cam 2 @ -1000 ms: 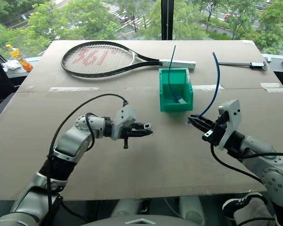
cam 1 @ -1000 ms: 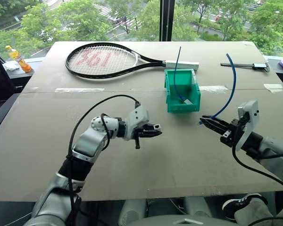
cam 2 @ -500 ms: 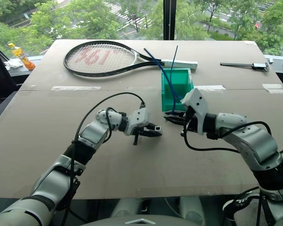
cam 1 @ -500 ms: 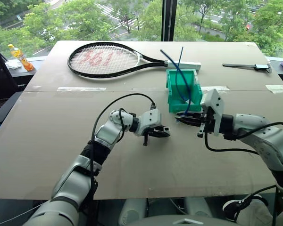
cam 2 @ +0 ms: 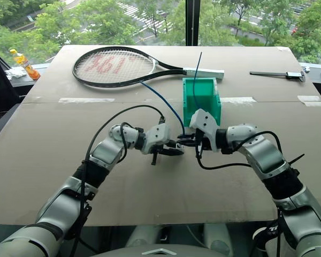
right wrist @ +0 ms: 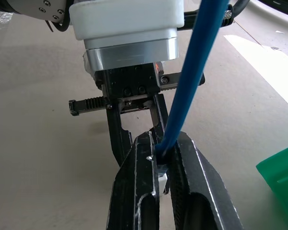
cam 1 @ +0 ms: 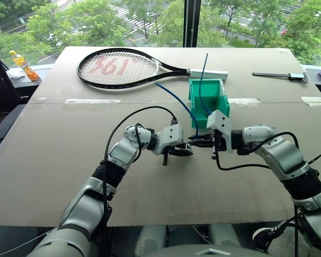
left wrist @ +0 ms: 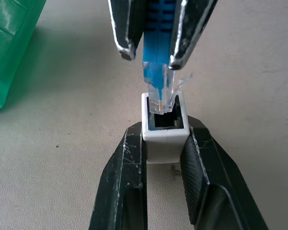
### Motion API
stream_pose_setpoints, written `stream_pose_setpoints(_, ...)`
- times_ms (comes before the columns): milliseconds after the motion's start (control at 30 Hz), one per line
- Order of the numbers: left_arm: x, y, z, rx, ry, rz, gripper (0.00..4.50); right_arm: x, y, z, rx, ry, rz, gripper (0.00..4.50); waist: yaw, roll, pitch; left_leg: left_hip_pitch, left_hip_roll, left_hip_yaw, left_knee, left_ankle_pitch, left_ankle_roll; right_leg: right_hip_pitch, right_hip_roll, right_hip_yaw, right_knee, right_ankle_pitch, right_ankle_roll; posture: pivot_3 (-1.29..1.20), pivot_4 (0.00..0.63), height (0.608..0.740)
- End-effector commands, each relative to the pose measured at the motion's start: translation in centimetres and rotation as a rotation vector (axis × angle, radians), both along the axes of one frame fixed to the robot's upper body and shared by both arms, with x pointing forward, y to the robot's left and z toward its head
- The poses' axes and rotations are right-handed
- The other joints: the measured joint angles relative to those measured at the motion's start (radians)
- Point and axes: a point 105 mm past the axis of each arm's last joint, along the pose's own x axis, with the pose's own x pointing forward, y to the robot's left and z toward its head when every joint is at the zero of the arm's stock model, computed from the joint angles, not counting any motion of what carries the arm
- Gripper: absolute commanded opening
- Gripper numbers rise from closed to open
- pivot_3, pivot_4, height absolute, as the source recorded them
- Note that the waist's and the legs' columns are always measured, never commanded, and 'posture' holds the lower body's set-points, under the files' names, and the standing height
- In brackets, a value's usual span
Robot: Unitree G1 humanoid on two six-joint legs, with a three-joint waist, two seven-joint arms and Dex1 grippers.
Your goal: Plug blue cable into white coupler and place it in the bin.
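Blue cable's (left wrist: 156,57) clear plug tip enters white coupler's (left wrist: 164,132) dark socket, near green bin (cam 1: 208,103)

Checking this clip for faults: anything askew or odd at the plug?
Slightly: the blue cable's clear plug meets the white coupler's socket tilted and off to one side, only its tip inside. Nothing looks damaged.
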Motion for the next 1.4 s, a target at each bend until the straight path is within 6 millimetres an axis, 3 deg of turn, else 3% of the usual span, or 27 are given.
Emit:
stream_pose_setpoints(33, -0.3, 0.1, -1.3, 0.043, 0.024, 0.013, 0.37, 0.0, 0.3, 0.1, -0.014, -0.027, 0.035, 0.0, 0.0, 0.0, 0.0, 0.0, 0.0, 0.0, 0.0, 0.0, 0.0, 0.0, 0.0, 0.0, 0.0, 0.0, 0.0, 0.0, 0.15, 0.74)
stream_pose_setpoints(433, -0.3, 0.0, -1.4, 0.044, 0.015, 0.009, 0.37, -0.6, -0.5, -2.4, -0.209, 0.014, 0.148, 0.0, 0.0, 0.001, -0.001, 0.003, 0.0, 0.0, 0.0, 0.0, 0.0, 0.003, 0.0, 0.0, 0.0, 0.0, 0.0, 0.0, 0.15, 0.74)
stream_pose_setpoints(567, -0.2, -0.1, -1.3, 0.042, 0.008, 0.008, 0.37, 0.3, -0.4, -3.4, -0.285, 0.026, 0.157, 0.0, 0.0, 0.001, -0.002, 0.004, 0.0, 0.0, 0.0, 0.0, 0.0, 0.004, 0.0, 0.0, 0.0, 0.0, 0.0, 0.0, 0.15, 0.74)
stream_pose_setpoints(833, -0.3, -0.3, -1.2, 0.033, 0.001, 0.014, 0.37, 1.9, 0.1, -2.6, -0.316, 0.067, 0.147, 0.0, -0.002, 0.002, -0.009, 0.006, 0.0, 0.0, 0.0, 0.0, 0.0, 0.006, 0.0, 0.0, 0.001, 0.0, 0.0, 0.0, 0.15, 0.74)
stream_pose_setpoints(1400, -0.4, -0.3, -1.3, 0.024, -0.001, 0.027, 0.37, 1.1, -0.8, -3.2, -0.431, 0.101, 0.185, 0.0, 0.0, 0.004, -0.011, 0.006, -0.001, -0.001, 0.0, 0.0, 0.0, 0.006, -0.001, 0.0, 0.0, 0.0, 0.0, 0.0, 0.15, 0.74)
